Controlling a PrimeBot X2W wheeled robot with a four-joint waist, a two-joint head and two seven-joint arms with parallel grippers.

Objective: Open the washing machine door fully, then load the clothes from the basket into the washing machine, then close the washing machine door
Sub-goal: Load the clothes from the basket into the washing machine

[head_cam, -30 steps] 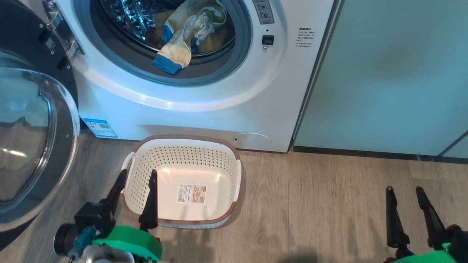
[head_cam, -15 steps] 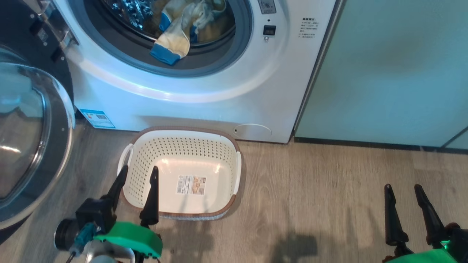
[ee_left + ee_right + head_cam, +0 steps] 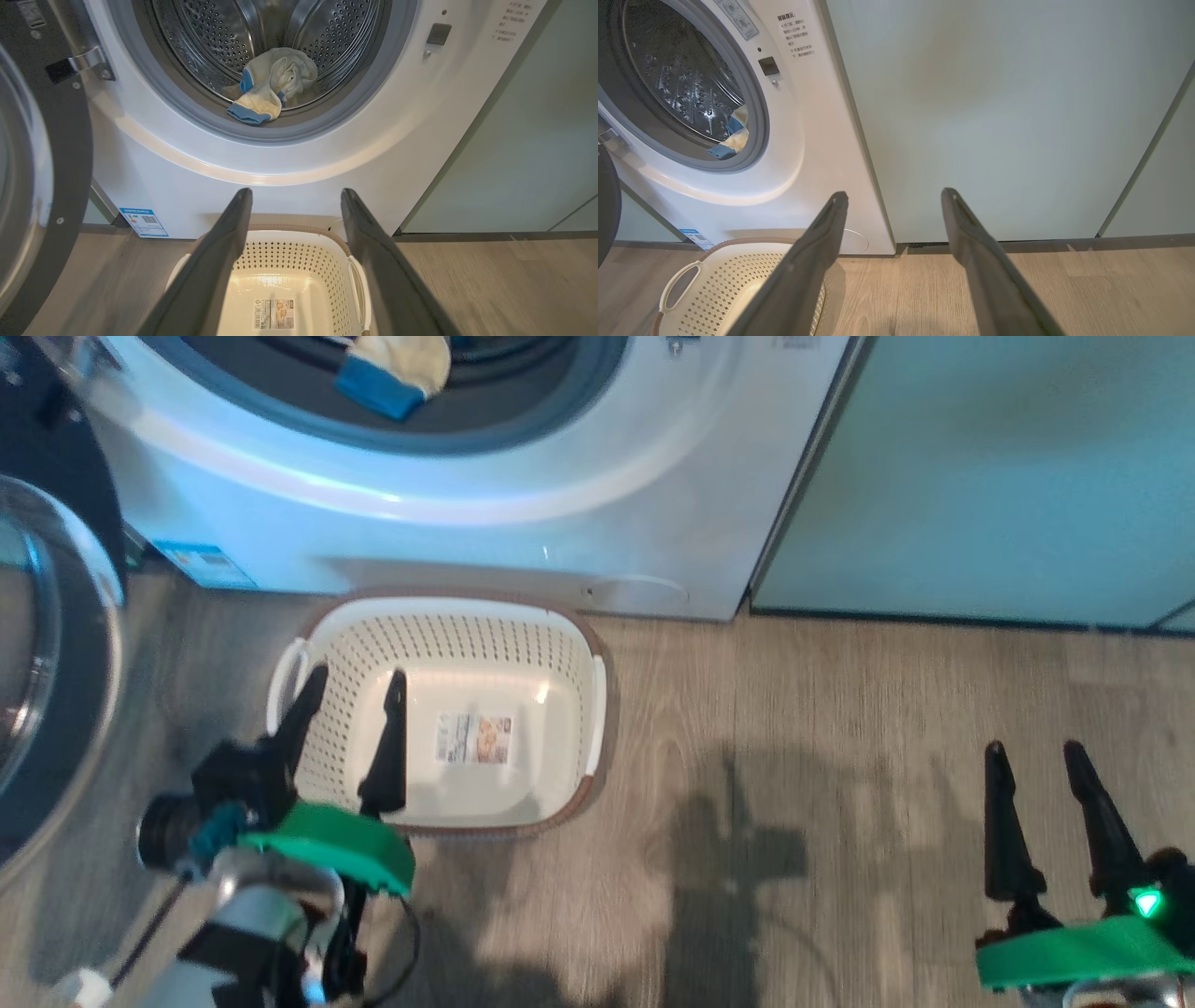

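Judging from the bare basket (image 3: 448, 639) on the floor (image 3: 887, 663) in front of the washing machine (image 3: 523, 541), we take loading as done and closing the washing machine door (image 3: 65, 154) as the step left. That door stands swung out to our left on a metal hinge (image 3: 88, 65). It therefore lies to the left of our left gripper (image 3: 358, 679) and well apart from our right gripper (image 3: 1034, 751), which hovers over the floor before the pale green cabinet (image 3: 980, 476). The left arm is plainly the nearer one, and the push would need to run from left to right, sweeping the door's rim round toward the drum (image 3: 210, 37). Both grippers have their fingers spread and hold nothing; the left one hangs above the basket's near left corner. The clothes (image 3: 273, 88) sit bunched at the drum's front, with one blue cuff (image 3: 247, 114) draped onto the grey seal (image 3: 299, 135), where we think it could get pinched. A blue-and-white sticker (image 3: 142, 223) with a square code sits low on the machine's front, and a barcoded label (image 3: 474, 738) lies in the basket's bottom. Printed lines (image 3: 796, 37) run to the right of the drum. None of this is legible to us, and we can make out no brand name.
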